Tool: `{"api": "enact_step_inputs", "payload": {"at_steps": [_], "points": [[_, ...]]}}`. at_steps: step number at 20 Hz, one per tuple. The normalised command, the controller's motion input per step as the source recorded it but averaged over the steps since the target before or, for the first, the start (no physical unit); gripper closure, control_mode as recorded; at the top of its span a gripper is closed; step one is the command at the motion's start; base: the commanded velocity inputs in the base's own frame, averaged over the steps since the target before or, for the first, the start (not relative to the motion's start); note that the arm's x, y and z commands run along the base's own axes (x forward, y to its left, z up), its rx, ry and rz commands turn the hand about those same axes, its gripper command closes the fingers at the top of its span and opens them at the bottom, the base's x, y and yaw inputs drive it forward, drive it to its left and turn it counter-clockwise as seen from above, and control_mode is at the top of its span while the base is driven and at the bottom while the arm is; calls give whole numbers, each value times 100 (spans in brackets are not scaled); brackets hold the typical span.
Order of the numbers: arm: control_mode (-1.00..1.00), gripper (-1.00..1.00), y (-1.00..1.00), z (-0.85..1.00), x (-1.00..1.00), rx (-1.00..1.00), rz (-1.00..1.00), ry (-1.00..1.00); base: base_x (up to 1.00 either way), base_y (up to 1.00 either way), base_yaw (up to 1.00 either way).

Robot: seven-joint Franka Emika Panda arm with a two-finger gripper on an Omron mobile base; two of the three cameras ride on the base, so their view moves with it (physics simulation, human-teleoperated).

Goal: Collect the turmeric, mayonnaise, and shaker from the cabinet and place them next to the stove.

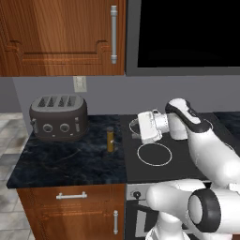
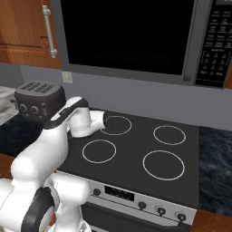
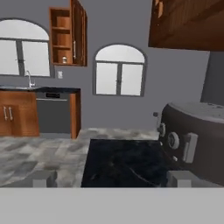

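Our claw [image 1: 136,127] hangs wide open and empty over the stove [image 2: 136,149]. Just beyond it on the bench [image 1: 70,161] stands the turmeric [image 1: 110,139], upright beside the burners where it belongs, with the toaster [image 1: 58,117] farther off.

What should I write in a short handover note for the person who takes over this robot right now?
Gripper: open, holding nothing, hanging over the left edge of the stove.
Turmeric bottle: standing upright on the dark counter, between the toaster and the stove. This one looks done.
Mayonnaise jar: I cannot find it on the counter beside the stove.
Shaker: a small item sits on a shelf of the open wall cabinet across the room; too small to say what it is.
Left to do: fetch the mayonnaise and the shaker and set them next to the stove.
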Motion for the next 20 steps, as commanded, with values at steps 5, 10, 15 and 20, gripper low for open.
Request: {"api": "enact_step_inputs", "payload": {"at_steps": [5, 10, 15, 20], "points": [[-100, -100, 1, 79, -86, 0, -17, 14, 0, 0, 0], [-100, -100, 5, 71, -91, 0, -17, 14, 0, 0, 0], [-100, -100, 8, 57, -96, 0, -17, 13, 0, 0, 0], [-100, -100, 17, 27, -96, -1, -19, 12, 0, 0, 0]]}}
